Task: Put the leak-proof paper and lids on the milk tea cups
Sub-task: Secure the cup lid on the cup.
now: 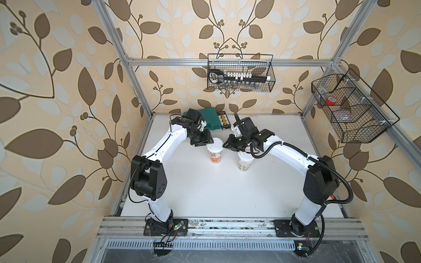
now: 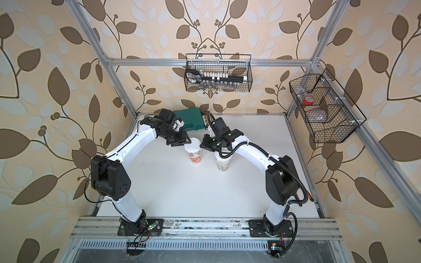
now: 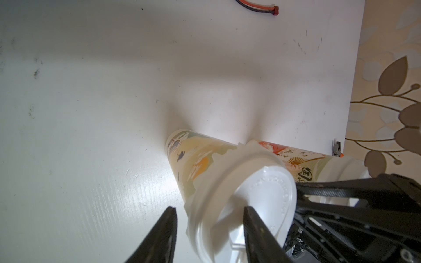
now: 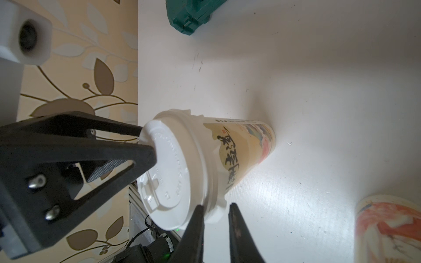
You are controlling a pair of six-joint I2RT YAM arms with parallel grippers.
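Left gripper (image 4: 148, 145), half open, rests on the lid (image 4: 168, 168). Right gripper (image 4: 216, 206), narrow, straddles the paper (image 4: 208, 136) frill under the lid; grip unclear. Press squarely so the cup (image 4: 241, 148) stays upright.

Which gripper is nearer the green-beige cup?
Right. The right gripper is just past the green-beige cup; the left gripper is farther, at the lid on the red-orange cup.

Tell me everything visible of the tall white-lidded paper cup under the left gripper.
The tall tapered paper cup stands upright on the white table. Its print is red-orange from above, beige with black calligraphy in the right wrist view. A white plastic lid with a sip tab caps it; a crinkled film fringe sticks out below. The left gripper straddles the lid rim, one finger on top; the right gripper brackets the fringe.
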